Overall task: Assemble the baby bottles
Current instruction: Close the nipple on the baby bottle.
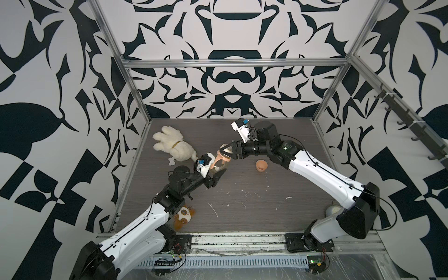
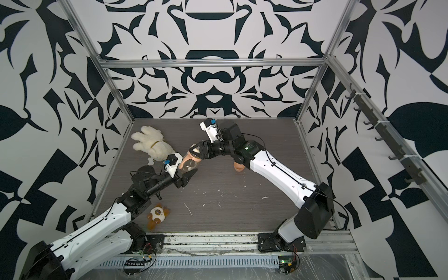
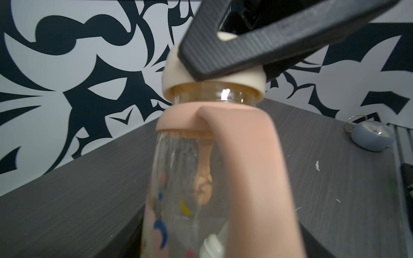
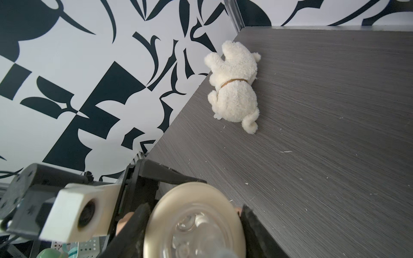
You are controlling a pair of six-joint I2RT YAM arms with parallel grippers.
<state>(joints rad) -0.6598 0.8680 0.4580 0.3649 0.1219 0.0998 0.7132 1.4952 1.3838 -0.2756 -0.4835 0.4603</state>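
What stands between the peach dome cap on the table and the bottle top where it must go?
The right gripper: its jaws clamp the cream collar on the bottle neck, covering the top. The peach dome cap lies apart on the table beside the right arm; nothing else blocks it.

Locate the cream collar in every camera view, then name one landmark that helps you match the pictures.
Top view: cream collar, near the picture's centre.
Top view: collar, slightly left of centre.
Left wrist: upper middle of the picture.
Right wrist: lower edge, middle, seen end-on.
Landmark: the peach handle ring directly below the collar, in both top views and the left wrist view.
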